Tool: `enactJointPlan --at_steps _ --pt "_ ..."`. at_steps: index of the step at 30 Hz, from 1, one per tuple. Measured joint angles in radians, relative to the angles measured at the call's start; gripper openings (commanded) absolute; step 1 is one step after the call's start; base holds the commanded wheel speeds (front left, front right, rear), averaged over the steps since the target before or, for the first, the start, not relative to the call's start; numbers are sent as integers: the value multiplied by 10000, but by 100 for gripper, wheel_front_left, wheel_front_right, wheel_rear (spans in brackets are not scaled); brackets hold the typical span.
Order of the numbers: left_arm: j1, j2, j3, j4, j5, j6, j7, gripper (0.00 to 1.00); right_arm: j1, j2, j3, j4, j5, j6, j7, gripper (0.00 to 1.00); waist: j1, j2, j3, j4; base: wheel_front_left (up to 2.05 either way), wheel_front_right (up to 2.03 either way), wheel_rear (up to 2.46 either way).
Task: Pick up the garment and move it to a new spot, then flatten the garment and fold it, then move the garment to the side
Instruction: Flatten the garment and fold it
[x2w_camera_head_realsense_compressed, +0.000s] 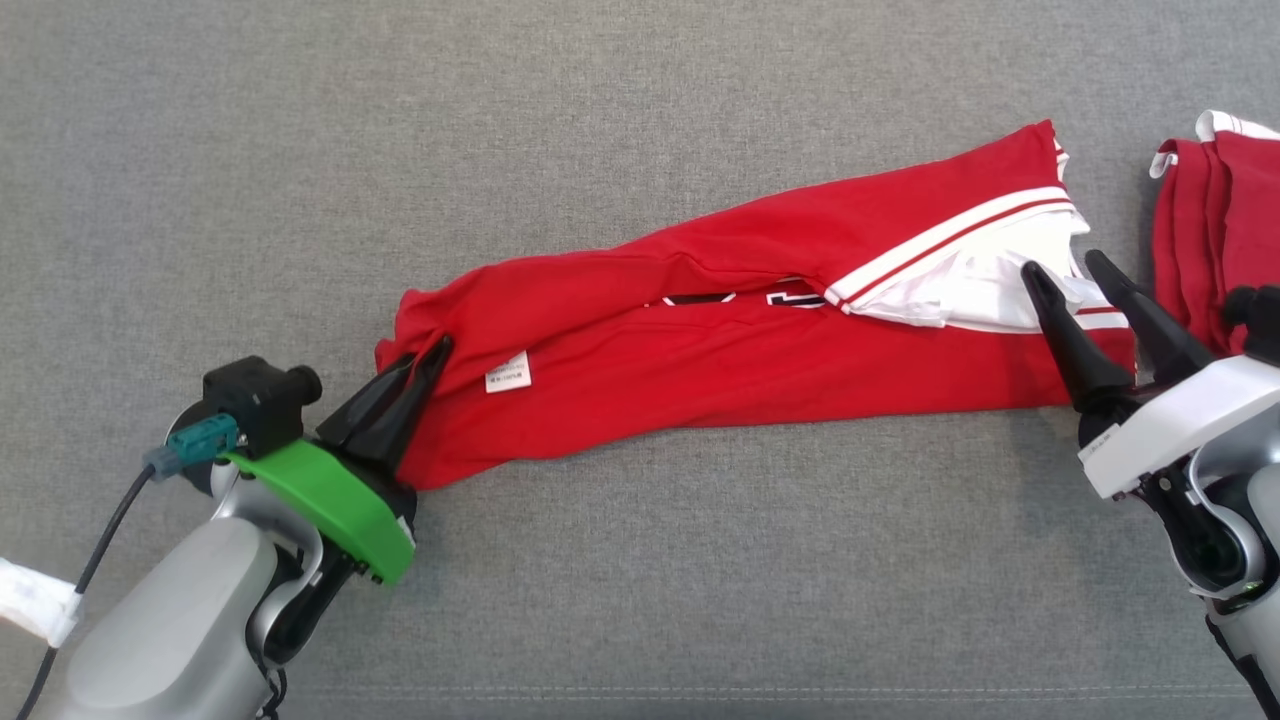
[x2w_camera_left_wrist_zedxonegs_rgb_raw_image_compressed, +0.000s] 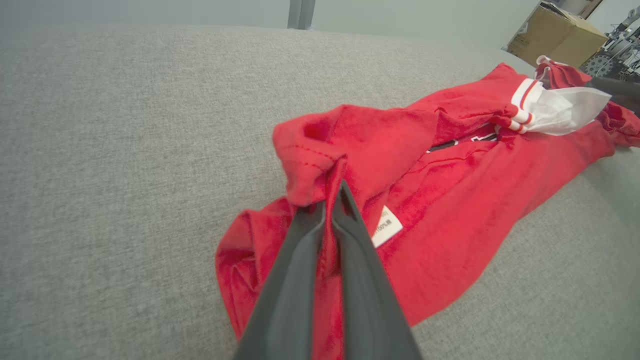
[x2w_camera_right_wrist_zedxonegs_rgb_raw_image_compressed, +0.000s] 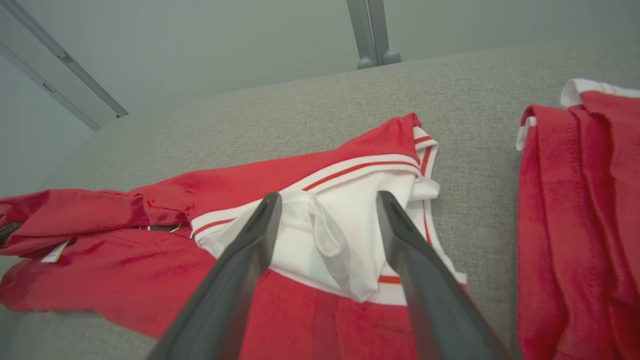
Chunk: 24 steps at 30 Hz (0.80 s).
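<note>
Logging position first: where does the garment (x2w_camera_head_realsense_compressed: 700, 370) lie? (obs. 1)

Stretched in a long, rumpled band on the grey upholstered surface (x2w_camera_head_realsense_compressed: 600, 130), just left of the second red garment (x2w_camera_head_realsense_compressed: 1220, 230). A strip of grey separates the two, no contact. It is partly folded over itself, and black lettering (x2w_camera_head_realsense_compressed: 700, 298) peeks from under the fold. The white sleeve (x2w_camera_head_realsense_compressed: 990, 280) with red-striped trim is at the end nearest the second red garment. The white care label (x2w_camera_head_realsense_compressed: 508, 371) is near the end farthest from it. (obs. 2)

Left gripper (x2w_camera_head_realsense_compressed: 425, 358)? (obs. 1)

At the end farthest from the second red garment. Fingers pressed together, red cloth pinched between them. Left wrist view confirms: fabric bunched around the tips, label just beside. Green collar (x2w_camera_head_realsense_compressed: 320, 495) behind the fingers. (obs. 2)

Right gripper (x2w_camera_head_realsense_compressed: 1063, 268)? (obs. 1)

At the end nearest the second red garment, tips over the white sleeve. Fingers spread apart, holding nothing. Right wrist view shows a loose white fold of the sleeve in the gap between them. Whether the tips touch the cloth: cannot tell. (obs. 2)

Anything beyond? (obs. 1)

Cardboard box (x2w_camera_left_wrist_zedxonegs_rgb_raw_image_compressed: 555, 35) off the surface, past the second red garment, in the left wrist view. (obs. 2)
</note>
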Motion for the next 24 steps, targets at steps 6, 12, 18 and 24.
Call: enactJointPlan --at_steps 6,12,18,24 --pt "434 311 -128 35 370 0 -54 75 124 -439 -186 -23 121 -167 627 100 0 0 -260 48 0 0 0" --pt "526 378 -385 17 757 0 -54 100 -517 -727 -270 161 268 -460 1685 100 0 0 -307 290 0 0 0" --pt "118 366 -546 -50 1799 4 -111 100 -1422 -1003 -322 631 337 -988 2838 100 0 0 -141 645 0 0 0" --pt "-108 100 155 -79 1902 497 -140 100 -1622 -1250 -94 1271 313 -1379 4092 100 0 0 64 1060 0 0 0"
